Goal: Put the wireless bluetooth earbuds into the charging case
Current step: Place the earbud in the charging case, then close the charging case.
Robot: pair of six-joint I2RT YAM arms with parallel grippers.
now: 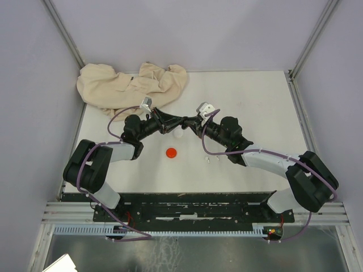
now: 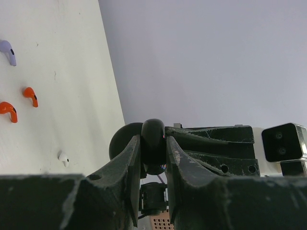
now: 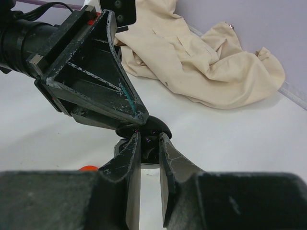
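While both arms reach inward, tips meeting above the desk (image 1: 255, 102), I see the left jaws pinching a black round case (image 2: 153, 139). The right jaws grip it too; white earbuds (image 1: 208, 161) lie nearby.

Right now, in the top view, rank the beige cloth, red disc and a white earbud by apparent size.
1. beige cloth, by far.
2. red disc.
3. white earbud, a speck.
Camera distance is similar for all.
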